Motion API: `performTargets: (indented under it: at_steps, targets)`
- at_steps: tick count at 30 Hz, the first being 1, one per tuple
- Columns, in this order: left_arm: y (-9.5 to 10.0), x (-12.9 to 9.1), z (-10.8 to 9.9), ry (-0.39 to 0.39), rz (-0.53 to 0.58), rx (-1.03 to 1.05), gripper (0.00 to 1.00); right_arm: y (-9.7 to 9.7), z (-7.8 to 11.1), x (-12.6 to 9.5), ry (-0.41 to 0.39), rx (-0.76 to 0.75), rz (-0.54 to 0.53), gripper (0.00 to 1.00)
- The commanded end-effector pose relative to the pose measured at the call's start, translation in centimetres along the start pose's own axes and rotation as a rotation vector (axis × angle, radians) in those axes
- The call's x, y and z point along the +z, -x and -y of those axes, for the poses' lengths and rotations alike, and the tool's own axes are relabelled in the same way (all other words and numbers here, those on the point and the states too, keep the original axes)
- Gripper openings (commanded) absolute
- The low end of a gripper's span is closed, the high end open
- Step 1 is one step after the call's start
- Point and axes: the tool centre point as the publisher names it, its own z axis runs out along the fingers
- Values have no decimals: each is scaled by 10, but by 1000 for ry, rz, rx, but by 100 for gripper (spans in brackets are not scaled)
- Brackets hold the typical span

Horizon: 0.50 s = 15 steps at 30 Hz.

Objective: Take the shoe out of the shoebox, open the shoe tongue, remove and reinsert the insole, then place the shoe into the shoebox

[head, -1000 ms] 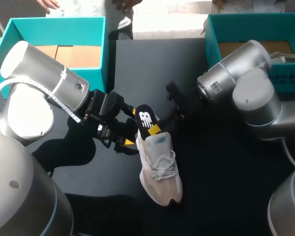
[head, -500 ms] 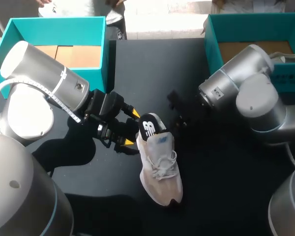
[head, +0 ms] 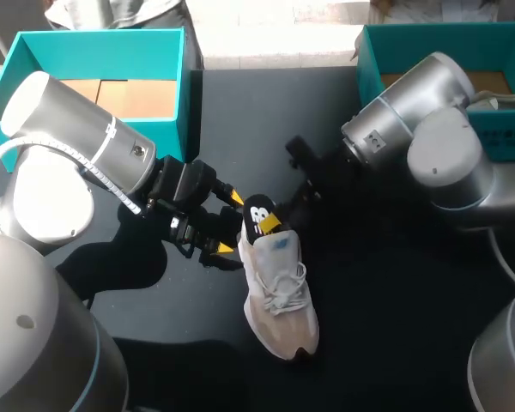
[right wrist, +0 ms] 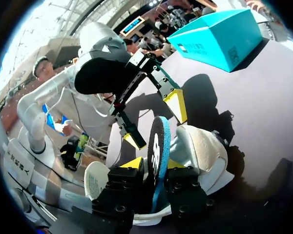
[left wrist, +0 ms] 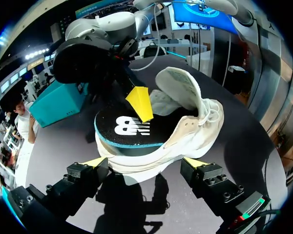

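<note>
Shoe [head: 279,300] is found out of the shoebox [head: 94,43], lying lower centre of the frame on the dark table [head: 395,326], toe downward. Tongue is folded open. Insole [head: 257,215] is pinched edge-on by the right gripper [right wrist: 152,163], standing half out of the heel; whether it is being removed or refitted cannot be told. Seating it and boxing the shoe are judged outstanding. Left gripper [left wrist: 145,162] is spread wide against the shoe's side, gripping nothing. Upper is soft pale mesh, laced, with a padded collar; insole is thin black foam, teal-edged; shoebox is rigid teal card, upper left
</note>
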Motion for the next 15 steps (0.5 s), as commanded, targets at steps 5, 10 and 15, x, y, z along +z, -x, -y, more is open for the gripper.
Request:
performTargets:
  at_steps: [5,10,15]
  targets:
    - [-1,-1,0,2,0,0,100,5,12,8,-109,104,-5,0]
    - [-1,-1,0,2,0,0,100,-4,37,11,-163,171,-16,0]
    - [-1,-1,0,2,0,0,100,-6,42,12,-147,174,-11,0]
